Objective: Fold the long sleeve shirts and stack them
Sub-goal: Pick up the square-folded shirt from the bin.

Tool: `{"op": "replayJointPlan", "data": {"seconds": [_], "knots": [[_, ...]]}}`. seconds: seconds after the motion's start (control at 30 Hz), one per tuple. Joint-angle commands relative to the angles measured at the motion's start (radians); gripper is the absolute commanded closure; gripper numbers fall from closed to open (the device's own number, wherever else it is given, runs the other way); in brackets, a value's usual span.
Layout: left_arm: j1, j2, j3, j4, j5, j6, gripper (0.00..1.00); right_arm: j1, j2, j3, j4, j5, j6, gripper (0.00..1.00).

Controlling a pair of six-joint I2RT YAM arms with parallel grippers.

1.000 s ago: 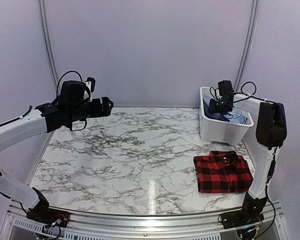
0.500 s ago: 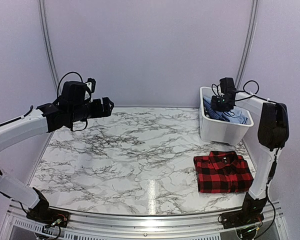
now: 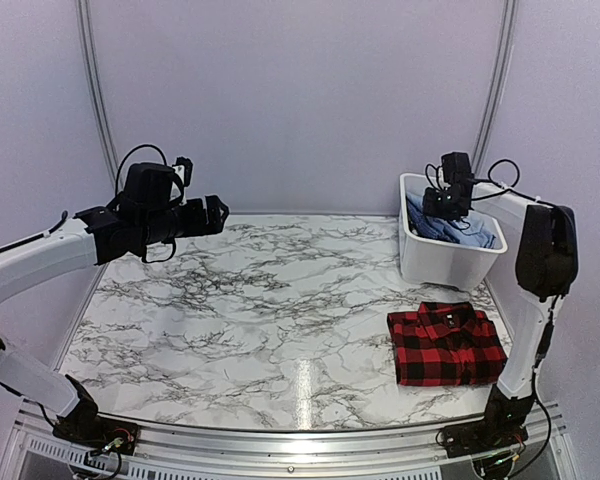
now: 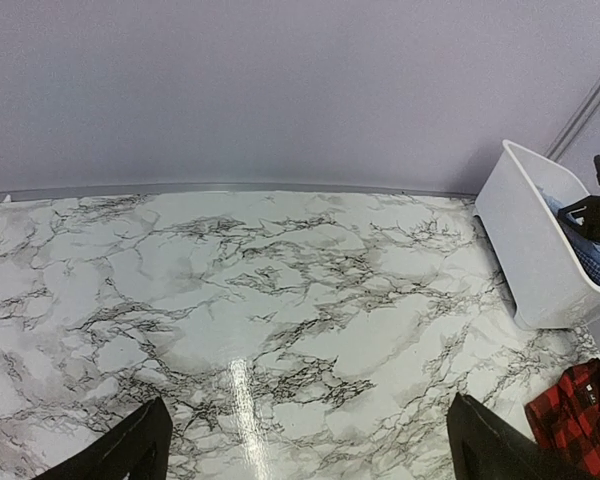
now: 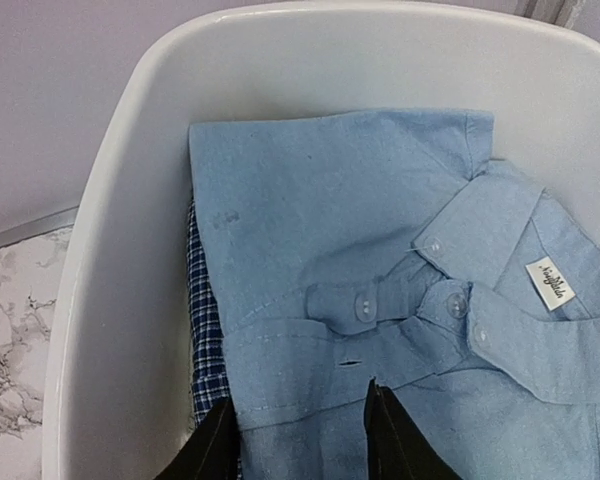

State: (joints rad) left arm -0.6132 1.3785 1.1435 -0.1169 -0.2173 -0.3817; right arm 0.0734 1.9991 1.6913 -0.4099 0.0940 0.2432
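Three shirts counted, one of each kind.

The light blue shirt is folded and lies on top inside the white bin. In the right wrist view its collar, buttons and neck label are seen toward the right side. Its long axis can't be told, as the lower part is cut off by the frame.

The dark blue checked shirt is pinned under it. Only a narrow strip shows along the left bin wall, so its heading can't be told.

The red-and-black plaid shirt is folded flat on the table, near the right edge and toward the near-right corner. Its collar points at the far edge. The folded shape is seen slightly wider left-to-right than front-to-back. It is clear of the bin, which sits just behind it.

One bin is counted, placed at the far-right corner of the table.

The right gripper is held over the bin above the light blue shirt, fingers parted by a narrow gap. No cloth is seen pinched.

The left gripper is held above the far-left part of the table, spread wide with nothing in it.
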Motion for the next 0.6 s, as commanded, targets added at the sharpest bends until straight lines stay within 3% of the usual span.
{"op": "replayJointPlan", "data": {"seconds": [0.0,0.47,0.57], "knots": [[0.006,0.013,0.019,-0.004,0.004,0.000,0.01,-0.020,0.024,0.055,0.023,-0.013,0.021,0.63],[0.006,0.034,0.028,-0.003,0.012,0.000,0.01,-0.020,0.097,0.096,-0.026,-0.039,0.000,0.63],[0.006,0.035,0.030,-0.003,0.013,-0.001,0.01,-0.021,0.091,0.097,-0.022,-0.028,0.001,0.74]]}}
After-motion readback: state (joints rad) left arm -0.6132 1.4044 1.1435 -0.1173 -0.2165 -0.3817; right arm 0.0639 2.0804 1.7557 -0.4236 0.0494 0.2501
